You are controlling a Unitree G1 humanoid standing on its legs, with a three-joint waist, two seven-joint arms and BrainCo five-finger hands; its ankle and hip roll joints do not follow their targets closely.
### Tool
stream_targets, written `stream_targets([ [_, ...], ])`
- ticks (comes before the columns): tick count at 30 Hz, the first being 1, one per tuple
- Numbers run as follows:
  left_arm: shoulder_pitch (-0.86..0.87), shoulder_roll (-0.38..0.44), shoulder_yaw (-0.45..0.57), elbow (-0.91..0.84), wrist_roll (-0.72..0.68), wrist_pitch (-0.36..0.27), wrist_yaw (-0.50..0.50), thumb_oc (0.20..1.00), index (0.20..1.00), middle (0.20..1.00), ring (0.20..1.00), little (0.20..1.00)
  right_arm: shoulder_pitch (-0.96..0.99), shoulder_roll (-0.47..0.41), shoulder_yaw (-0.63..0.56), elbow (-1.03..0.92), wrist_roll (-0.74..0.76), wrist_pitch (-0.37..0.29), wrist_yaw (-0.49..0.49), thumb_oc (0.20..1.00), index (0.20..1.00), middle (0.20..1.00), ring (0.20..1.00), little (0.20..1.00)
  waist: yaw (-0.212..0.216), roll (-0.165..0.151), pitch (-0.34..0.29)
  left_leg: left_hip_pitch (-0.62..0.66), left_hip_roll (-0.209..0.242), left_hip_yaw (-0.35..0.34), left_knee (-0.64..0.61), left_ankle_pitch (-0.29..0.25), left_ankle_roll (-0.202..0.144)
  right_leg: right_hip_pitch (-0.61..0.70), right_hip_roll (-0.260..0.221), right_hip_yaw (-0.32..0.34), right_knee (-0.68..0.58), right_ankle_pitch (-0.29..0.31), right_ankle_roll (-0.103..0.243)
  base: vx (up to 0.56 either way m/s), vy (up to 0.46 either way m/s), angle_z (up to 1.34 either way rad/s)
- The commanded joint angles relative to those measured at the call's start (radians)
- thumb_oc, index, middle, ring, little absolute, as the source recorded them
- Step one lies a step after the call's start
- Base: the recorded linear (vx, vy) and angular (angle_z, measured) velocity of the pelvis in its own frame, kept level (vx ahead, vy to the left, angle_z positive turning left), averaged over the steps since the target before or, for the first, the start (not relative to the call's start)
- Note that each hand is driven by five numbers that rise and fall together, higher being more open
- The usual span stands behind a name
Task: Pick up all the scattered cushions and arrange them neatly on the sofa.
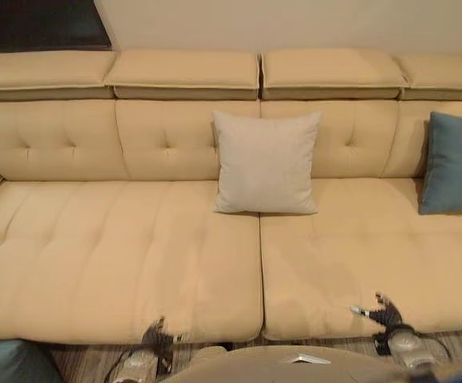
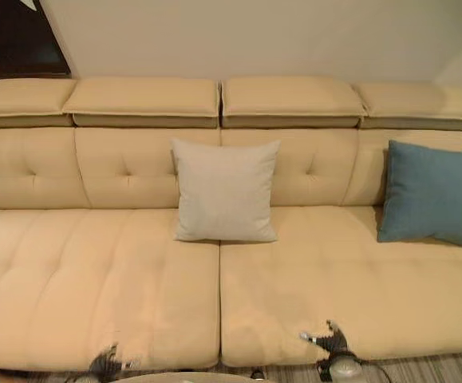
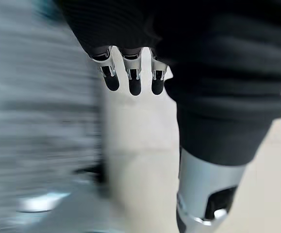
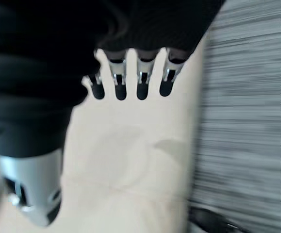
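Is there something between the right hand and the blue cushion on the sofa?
Nothing visible stands in the way. The right hand is open at the seat's front edge, and only bare sofa seat lies between it and the blue cushion leaning on the backrest. The beige cushion stands off to the side, at the middle.

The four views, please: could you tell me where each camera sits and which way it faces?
Left eye view: head, down at sofa, beige cushion, blue cushion; both hands low.
Right eye view: same scene, slightly offset; right hand.
Left wrist view: along left hand, straight fingers, sofa edge.
Right wrist view: along right hand, straight fingers, sofa edge.
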Motion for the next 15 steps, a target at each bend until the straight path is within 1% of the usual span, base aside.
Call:
stream_targets([
  [1, -0.056, 0.018, 0.051, -0.061, 0.038, -0.012, 0.017, 1.0, 1.0, 1.0, 1.0, 1.0, -0.062, -0.012, -0.005, -0.021, -0.013, 0.004, -0.006, 1.0, 1.0, 1.0, 1.0, 1.0, 0.038, -0.004, 0.089, 0.086, -0.006, 0.017, 0.011, -0.127, -0.005, -0.112, -0.03, 0.0, 0.19, -0.002, 0.068, -0.24, 0.054, -0.23],
  [2, -0.063, 0.019, 0.054, -0.06, 0.023, -0.015, 0.022, 1.0, 1.0, 1.0, 1.0, 1.0, -0.069, -0.01, -0.01, -0.013, -0.006, 0.008, -0.009, 1.0, 1.0, 1.0, 1.0, 1.0, 0.037, 0.001, 0.106, 0.077, -0.002, 0.01, 0.011, -0.12, -0.001, -0.147, -0.027, 0.017, 0.239, -0.005, 0.073, -0.27, 0.035, -0.2],
  [3, -0.072, 0.019, 0.053, -0.058, 0.018, -0.017, 0.026, 1.0, 1.0, 1.0, 1.0, 1.0, -0.073, -0.005, -0.014, 0.0, -0.002, 0.011, -0.013, 1.0, 1.0, 1.0, 1.0, 1.0, 0.035, 0.003, 0.112, 0.064, -0.003, -0.002, 0.011, -0.113, 0.001, -0.16, -0.016, 0.046, 0.258, -0.017, 0.074, -0.15, 0.006, -0.03],
  [4, -0.073, 0.019, 0.053, -0.058, 0.018, -0.017, 0.026, 1.0, 1.0, 1.0, 1.0, 1.0, -0.074, -0.005, -0.014, 0.0, -0.002, 0.011, -0.013, 1.0, 1.0, 1.0, 1.0, 1.0, 0.035, 0.002, 0.112, 0.064, -0.003, -0.001, 0.011, -0.113, 0.001, -0.161, -0.016, 0.046, 0.259, -0.018, 0.074, -0.17, -0.037, 0.17],
  [5, -0.093, 0.018, 0.038, -0.061, 0.026, -0.018, 0.033, 1.0, 1.0, 1.0, 1.0, 1.0, -0.067, 0.007, -0.022, 0.024, 0.018, 0.011, -0.013, 1.0, 1.0, 1.0, 1.0, 1.0, 0.023, -0.003, 0.106, 0.028, -0.015, -0.039, 0.011, -0.097, 0.002, -0.155, 0.035, 0.145, 0.274, -0.053, 0.06, -0.15, -0.073, 0.27],
  [6, -0.097, 0.016, 0.035, -0.066, 0.024, -0.021, 0.036, 1.0, 1.0, 1.0, 1.0, 1.0, -0.062, 0.011, -0.022, 0.036, 0.021, 0.015, -0.017, 1.0, 1.0, 1.0, 1.0, 1.0, 0.026, -0.004, 0.102, 0.01, -0.015, -0.053, 0.011, -0.089, 0.0, -0.156, 0.048, 0.166, 0.266, -0.057, 0.055, -0.18, -0.114, 0.64],
  [8, -0.106, 0.012, 0.03, -0.064, 0.015, -0.022, 0.045, 1.0, 1.0, 1.0, 1.0, 1.0, -0.063, 0.02, -0.016, 0.04, 0.026, 0.015, -0.021, 1.0, 1.0, 1.0, 1.0, 1.0, 0.037, -0.017, 0.1, -0.02, -0.015, -0.073, 0.019, -0.071, -0.01, -0.114, 0.06, 0.171, 0.195, -0.068, 0.03, -0.11, -0.178, 0.99],
  [10, -0.109, 0.008, 0.025, -0.059, 0.016, -0.022, 0.043, 1.0, 1.0, 1.0, 1.0, 1.0, -0.059, 0.026, -0.015, 0.044, 0.029, 0.018, -0.021, 1.0, 1.0, 1.0, 1.0, 1.0, 0.041, -0.027, 0.092, -0.038, -0.014, -0.098, 0.028, -0.062, -0.021, -0.075, 0.064, 0.151, 0.117, -0.07, 0.017, -0.09, -0.201, 0.61],
  [12, -0.126, -0.001, 0.015, -0.058, 0.012, -0.02, 0.043, 1.0, 1.0, 1.0, 1.0, 1.0, -0.067, 0.019, -0.01, 0.041, 0.029, 0.012, -0.029, 1.0, 1.0, 1.0, 1.0, 1.0, 0.046, -0.026, 0.103, -0.091, -0.001, -0.125, 0.06, -0.025, -0.053, -0.052, 0.092, 0.144, 0.056, -0.07, 0.001, -0.19, -0.215, 0.99],
  [13, -0.13, -0.004, 0.008, -0.058, 0.013, -0.02, 0.042, 1.0, 1.0, 1.0, 1.0, 1.0, -0.072, 0.012, -0.009, 0.04, 0.032, 0.012, -0.032, 1.0, 1.0, 1.0, 1.0, 1.0, 0.053, -0.026, 0.112, -0.122, 0.005, -0.14, 0.069, -0.009, -0.07, -0.046, 0.103, 0.12, 0.024, -0.061, -0.004, -0.26, -0.18, 1.26],
  [14, -0.137, -0.007, 0.004, -0.053, 0.016, -0.021, 0.045, 1.0, 1.0, 1.0, 1.0, 1.0, -0.077, 0.005, -0.004, 0.037, 0.031, 0.007, -0.039, 1.0, 1.0, 1.0, 1.0, 1.0, 0.052, -0.027, 0.121, -0.151, 0.004, -0.14, 0.09, 0.0, -0.073, -0.041, 0.103, 0.099, 0.016, -0.055, -0.005, -0.24, -0.125, 1.2],
  [15, -0.143, -0.01, 0.002, -0.054, 0.014, -0.022, 0.048, 1.0, 1.0, 1.0, 1.0, 1.0, -0.084, 0.0, -0.004, 0.037, 0.033, 0.009, -0.041, 1.0, 1.0, 1.0, 1.0, 1.0, 0.048, -0.031, 0.129, -0.176, 0.002, -0.127, 0.119, -0.003, -0.069, -0.044, 0.098, 0.086, 0.013, -0.049, -0.006, -0.29, -0.068, 0.97],
])
